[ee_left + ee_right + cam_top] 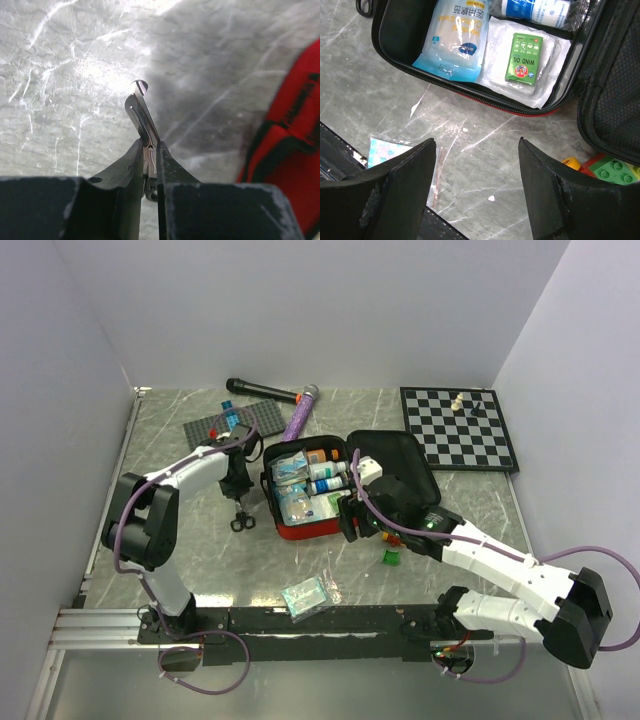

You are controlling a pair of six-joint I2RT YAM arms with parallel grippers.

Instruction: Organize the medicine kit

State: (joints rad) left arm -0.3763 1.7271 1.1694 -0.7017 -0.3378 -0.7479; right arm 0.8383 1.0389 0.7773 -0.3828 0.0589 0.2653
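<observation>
Partly done: found medicine kit point(300, 531) open mid-counter point(200, 560), packets point(452, 40) and bottles point(328, 472) inside. Clamping scissors point(140, 107) in left pincer point(150, 150) beside it; holding right pincer point(476, 142) open, empty, at near rim. Left to pack: scissors, loose sachet point(305, 597).

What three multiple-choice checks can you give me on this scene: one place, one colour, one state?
1. Where does the loose packet lie?
A. on the table, outside the kit
B. inside the kit
C. on the chessboard

2. What colour is the small box in the kit?
A. yellow
B. purple
C. green

3. How is the left hand?
A. open and empty
B. shut on scissors
C. shut on a bottle

Answers:
1 A: the top view shows it on bare table.
2 C: the right wrist view shows its green face.
3 B: the left wrist view shows the hand pinching the blades.
</observation>
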